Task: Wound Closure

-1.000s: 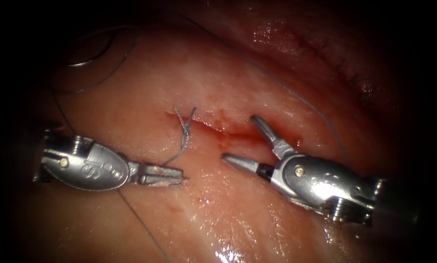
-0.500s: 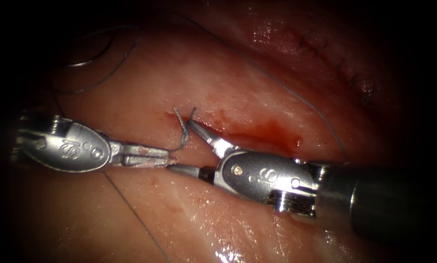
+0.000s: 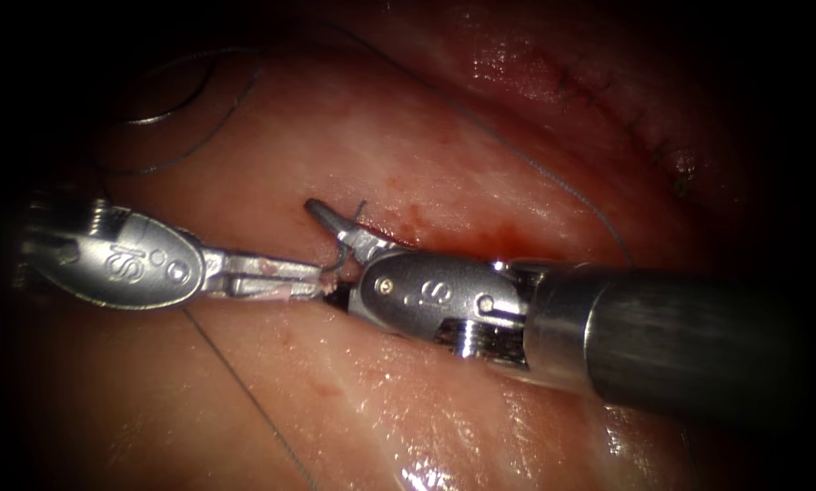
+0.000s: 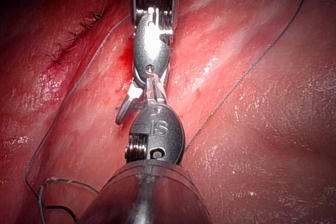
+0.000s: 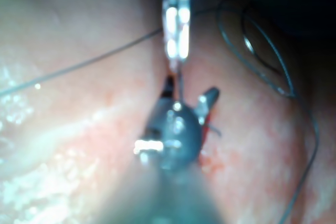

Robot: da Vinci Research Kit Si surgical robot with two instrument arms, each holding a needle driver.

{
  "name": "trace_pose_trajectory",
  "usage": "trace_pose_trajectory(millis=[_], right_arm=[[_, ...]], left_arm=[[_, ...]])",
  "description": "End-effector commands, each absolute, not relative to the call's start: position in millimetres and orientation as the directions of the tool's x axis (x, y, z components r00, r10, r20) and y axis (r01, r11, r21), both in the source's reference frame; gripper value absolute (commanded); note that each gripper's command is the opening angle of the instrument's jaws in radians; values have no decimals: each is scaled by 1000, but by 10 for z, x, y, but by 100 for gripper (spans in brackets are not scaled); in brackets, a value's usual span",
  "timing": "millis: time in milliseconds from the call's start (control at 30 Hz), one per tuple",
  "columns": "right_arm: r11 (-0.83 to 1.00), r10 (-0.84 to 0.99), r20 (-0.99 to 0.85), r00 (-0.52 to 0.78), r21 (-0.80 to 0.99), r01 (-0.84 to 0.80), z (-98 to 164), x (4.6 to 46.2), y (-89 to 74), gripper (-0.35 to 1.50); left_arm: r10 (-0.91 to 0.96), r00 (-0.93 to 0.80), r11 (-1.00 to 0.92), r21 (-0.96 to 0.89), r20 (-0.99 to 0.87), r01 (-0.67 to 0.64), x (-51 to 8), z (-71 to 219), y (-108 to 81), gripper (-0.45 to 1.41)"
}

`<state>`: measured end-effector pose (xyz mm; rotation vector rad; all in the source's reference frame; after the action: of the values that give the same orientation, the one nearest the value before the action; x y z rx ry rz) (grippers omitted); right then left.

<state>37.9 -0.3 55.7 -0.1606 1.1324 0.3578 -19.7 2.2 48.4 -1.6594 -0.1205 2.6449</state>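
The left tool (image 3: pixel 309 280) has its jaws pressed together on the thread (image 3: pixel 339 262) rising from the knot at the cut (image 3: pixel 444 238) — a grip that holds the strand taut and lifted off the tissue (image 3: pixel 398 136), likely so that it can be reached. The right tool (image 3: pixel 327 250) has its jaws spread, one blade above the strand and one below, so the thread lies in the gap between them, just beside the left tool's tip. Two short thread ends (image 3: pixel 360 209) stand up at the knot on the cut's left end. The needle (image 3: pixel 157 116) lies free on the tissue, well apart to the left, held by neither tool and not in the tissue. Red fluid (image 3: pixel 508 244) pools along the cut.
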Motion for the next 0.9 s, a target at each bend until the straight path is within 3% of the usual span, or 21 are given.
trace_pose_trajectory(millis=[33,433,500,533,567,600,633,900], right_arm=[[933,197,-910,366,59,-355,561,395,-5,123],[936,184,-915,360,52,-347,570,417,-3,121],[939,179,-918,355,52,-340,572,418,-5,113],[942,177,-918,356,53,-331,574,418,-5,100],[950,161,-920,358,45,-310,576,417,-7,32],[954,141,-922,360,29,-298,576,416,-7,-11],[954,137,-927,350,28,-297,575,415,-7,-35],[943,132,-947,292,29,-332,553,403,-4,-35]], left_arm=[[56,-434,-997,-77,-899,29,-201,491,16,-45],[56,-436,-997,-76,-898,29,-199,488,12,-45],[56,-436,-997,-76,-898,29,-199,487,12,-45],[56,-436,-997,-76,-898,29,-200,486,11,-45],[56,-436,-997,-76,-898,29,-200,486,11,-45],[56,-436,-997,-76,-898,29,-200,485,11,-45],[56,-436,-997,-76,-898,29,-200,485,10,-45],[54,-430,-997,-75,-901,32,-189,482,8,-45]])
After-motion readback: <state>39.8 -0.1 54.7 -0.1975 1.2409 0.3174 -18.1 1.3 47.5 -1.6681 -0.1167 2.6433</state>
